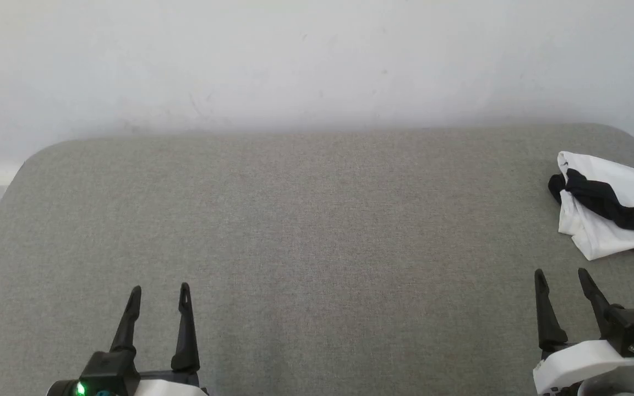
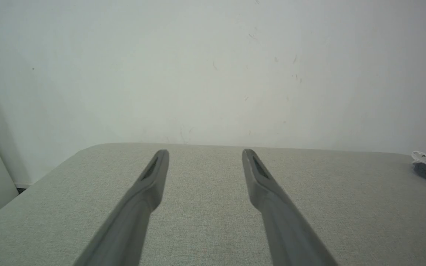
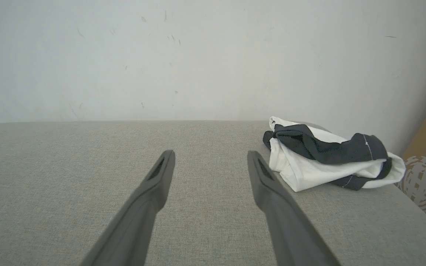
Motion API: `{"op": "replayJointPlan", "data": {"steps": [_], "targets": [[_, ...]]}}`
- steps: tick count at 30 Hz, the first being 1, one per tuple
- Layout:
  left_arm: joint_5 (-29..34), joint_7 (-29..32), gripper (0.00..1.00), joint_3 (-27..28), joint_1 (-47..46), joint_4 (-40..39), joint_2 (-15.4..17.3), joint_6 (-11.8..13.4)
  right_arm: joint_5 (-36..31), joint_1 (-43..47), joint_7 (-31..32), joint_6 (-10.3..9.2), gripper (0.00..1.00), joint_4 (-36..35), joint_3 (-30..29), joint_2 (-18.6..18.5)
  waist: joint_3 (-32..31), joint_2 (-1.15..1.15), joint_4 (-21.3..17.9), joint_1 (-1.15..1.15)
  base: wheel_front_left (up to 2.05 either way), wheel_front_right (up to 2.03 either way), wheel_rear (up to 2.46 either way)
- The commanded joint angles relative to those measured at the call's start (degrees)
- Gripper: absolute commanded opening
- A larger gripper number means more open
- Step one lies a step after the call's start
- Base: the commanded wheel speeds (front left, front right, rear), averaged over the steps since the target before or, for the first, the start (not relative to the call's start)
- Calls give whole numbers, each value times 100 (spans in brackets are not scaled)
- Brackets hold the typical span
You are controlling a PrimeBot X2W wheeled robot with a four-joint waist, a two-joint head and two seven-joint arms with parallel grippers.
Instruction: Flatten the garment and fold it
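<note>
Garment [image 1: 597, 234] on table [image 1: 295, 231] — far R edge.

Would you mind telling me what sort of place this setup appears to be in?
Probably an indoor test room: a grey fabric-covered table against a bare white wall, with one crumpled T-shirt on it.

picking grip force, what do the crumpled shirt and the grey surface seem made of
The garment: soft knit fabric, probably cotton jersey, matte; it slumps in loose folds. The grey surface: seemingly a woven cloth covering, matte; a fine weave grain shows. What lies under it cannot be told.
</note>
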Motion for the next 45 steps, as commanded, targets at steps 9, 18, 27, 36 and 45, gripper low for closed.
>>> {"op": "replayJointPlan", "data": {"steps": [9,18,27,36,45], "targets": [[206,-27,100,44,-80,235,-95,-191,-90,-83,-30,-5,100,-1,40,15,76,0,9,1,0,0,0],[275,-27,100,100,-166,317,-128,-277,-79,-148,-31,-5,100,-5,51,16,150,0,-19,1,0,0,0],[258,46,0,69,-123,300,-128,-262,-41,-74,40,0,0,-37,43,-4,160,0,-22,1,0,0,0],[298,151,0,85,-180,295,-138,-279,-56,-73,146,-1,0,-144,105,-2,175,0,-27,1,0,0,0],[338,257,0,101,-237,290,-148,-295,-70,-71,251,-1,0,-252,166,-1,191,0,-31,1,0,0,0]]}}
